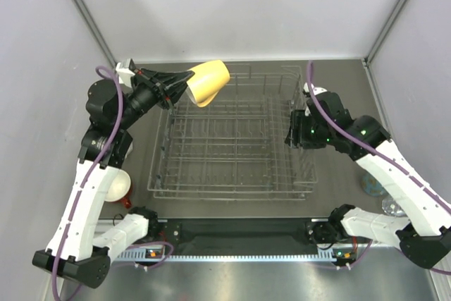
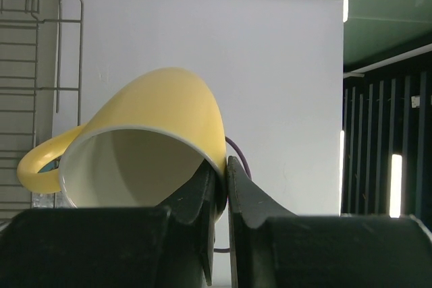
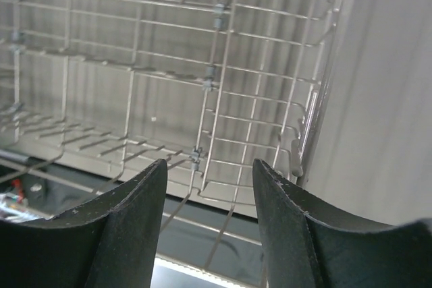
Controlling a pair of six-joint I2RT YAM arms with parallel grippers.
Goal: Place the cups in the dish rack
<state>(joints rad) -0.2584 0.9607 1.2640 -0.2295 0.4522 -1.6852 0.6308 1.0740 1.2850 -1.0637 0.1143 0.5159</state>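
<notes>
My left gripper (image 1: 184,84) is shut on the rim of the yellow mug (image 1: 208,81) and holds it tilted in the air above the back left corner of the dish rack (image 1: 232,192). In the left wrist view the fingers (image 2: 226,166) pinch the mug's wall (image 2: 162,109), with its handle to the left. My right gripper (image 1: 289,132) is open and empty at the rack's right side; the right wrist view (image 3: 209,166) shows rack wires (image 3: 223,85) beyond it. A red cup with white inside (image 1: 116,185) sits left of the rack, partly behind my left arm. The rack holds no cups.
A blue mug (image 1: 372,187) and a clear glass (image 1: 392,207) stand at the right, partly hidden by my right arm. Grey walls close in the back and both sides. The arm bases and a black rail run along the near edge.
</notes>
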